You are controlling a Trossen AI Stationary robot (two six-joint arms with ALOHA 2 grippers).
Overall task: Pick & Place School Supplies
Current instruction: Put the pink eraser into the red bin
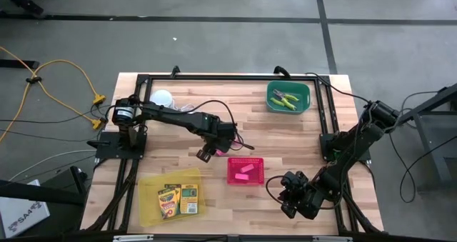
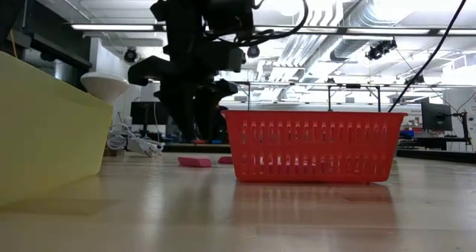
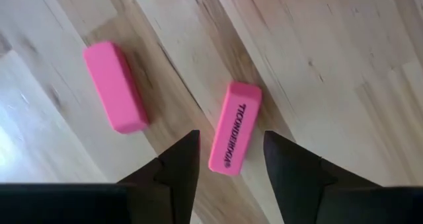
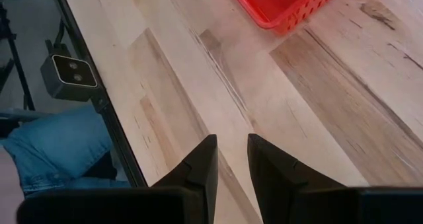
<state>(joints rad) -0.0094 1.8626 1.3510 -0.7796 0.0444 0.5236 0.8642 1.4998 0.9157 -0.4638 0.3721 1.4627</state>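
- At the table's front-left corner you have the yellow tray, with the crayon boxes lying flat in it.
- Your left arm reaches from its base at the left edge toward the middle of the table, elbow low, wrist bent down.
- The left gripper points at the wood with its fingers spread apart, holding nothing. One pink eraser lies on the table between the fingertips; a second eraser lies just beside it, apart from the fingers.
- Right of that gripper, just front of the table's middle, the pink tray holds more eraser blocks.
- Toward the back-right corner, the green tray contains the lime-green-handled tools.
- Your right arm folds back from the right edge, its gripper waiting near the front-right corner, fingers a narrow gap apart over bare wood, gripping nothing.
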